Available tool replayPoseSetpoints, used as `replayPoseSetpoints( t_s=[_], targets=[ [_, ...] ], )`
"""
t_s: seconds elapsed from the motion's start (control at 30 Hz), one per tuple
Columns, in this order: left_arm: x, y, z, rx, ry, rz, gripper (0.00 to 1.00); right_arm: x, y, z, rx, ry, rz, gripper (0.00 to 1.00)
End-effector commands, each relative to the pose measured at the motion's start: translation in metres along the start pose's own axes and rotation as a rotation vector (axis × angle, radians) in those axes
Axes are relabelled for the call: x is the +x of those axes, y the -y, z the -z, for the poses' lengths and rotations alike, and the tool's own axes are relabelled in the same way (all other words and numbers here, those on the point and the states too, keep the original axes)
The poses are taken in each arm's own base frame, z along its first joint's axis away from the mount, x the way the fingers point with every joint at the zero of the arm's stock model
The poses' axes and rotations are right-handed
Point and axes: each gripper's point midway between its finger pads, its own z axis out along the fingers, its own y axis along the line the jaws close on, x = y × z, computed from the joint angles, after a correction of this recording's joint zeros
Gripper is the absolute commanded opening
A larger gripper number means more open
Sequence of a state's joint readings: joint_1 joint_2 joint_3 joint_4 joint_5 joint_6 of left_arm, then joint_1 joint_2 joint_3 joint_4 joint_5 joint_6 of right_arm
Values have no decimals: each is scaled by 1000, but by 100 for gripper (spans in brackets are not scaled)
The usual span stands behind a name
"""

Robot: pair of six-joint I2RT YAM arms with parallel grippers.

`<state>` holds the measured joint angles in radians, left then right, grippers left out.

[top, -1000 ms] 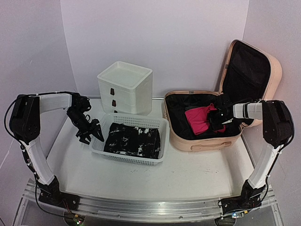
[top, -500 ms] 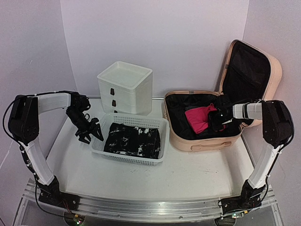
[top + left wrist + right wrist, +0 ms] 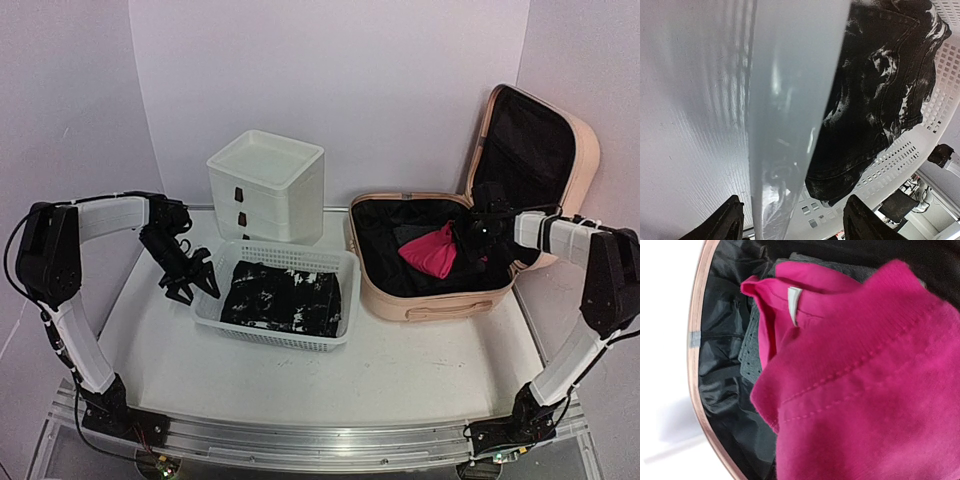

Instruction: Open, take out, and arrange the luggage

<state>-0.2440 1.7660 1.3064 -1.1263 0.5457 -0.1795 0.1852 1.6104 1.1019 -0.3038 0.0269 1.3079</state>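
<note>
Tabletop (image 3: 400,380): left end effector (image 3: 198,290) spread beside basket (image 3: 270,340) rim; luggage (image 3: 430,300) lid raised.

A white drawer box (image 3: 265,185) is seen at the upper middle. Just in front, a white mesh basket (image 3: 265,336) is set on the table (image 3: 400,375), with a black-and-white cloth (image 3: 285,298) laid inside. A pink cloth (image 3: 432,252) is bunched up at the right.

The suitcase (image 3: 430,300) has a smooth, hard peach shell; its lining (image 3: 525,140) is thin black cloth with a faint sheen. The sweater (image 3: 875,390) is soft, fuzzy pink knit. The basket (image 3: 270,335) is glossy white perforated plastic and holds coarse, denim-like cloth (image 3: 285,298). The drawer box (image 3: 285,195) is smooth white plastic.
</note>
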Motion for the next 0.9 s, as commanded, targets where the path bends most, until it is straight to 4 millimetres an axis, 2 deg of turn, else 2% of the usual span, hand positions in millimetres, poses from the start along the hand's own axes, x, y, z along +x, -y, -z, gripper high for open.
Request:
replayPoseSetpoints(
  t_s=[0.0, 0.23, 0.37, 0.47, 0.6, 0.73, 0.87],
  targets=[
    [-11, 17, 25, 7, 89, -73, 71, -14, -58, 40, -125, 38, 203, 0],
    [-16, 30, 37, 42, 131, -78, 74, 3, -97, 85, -196, -71, 413, 0],
    [-16, 35, 39, 65, 135, -69, 74, 23, -113, 111, -250, -166, 478, 0],
    [-17, 41, 51, 68, 172, -82, 74, 50, -132, 128, -326, -250, 532, 0],
    [-21, 48, 76, 44, 263, -84, 74, 107, -159, 147, -419, -369, 635, 0],
    [-22, 56, 100, 30, 352, -88, 75, 181, -185, 169, -533, -497, 766, 0],
    [-12, 67, 119, 55, 405, -93, 75, 251, -208, 182, -630, -609, 861, 0]
  ],
)
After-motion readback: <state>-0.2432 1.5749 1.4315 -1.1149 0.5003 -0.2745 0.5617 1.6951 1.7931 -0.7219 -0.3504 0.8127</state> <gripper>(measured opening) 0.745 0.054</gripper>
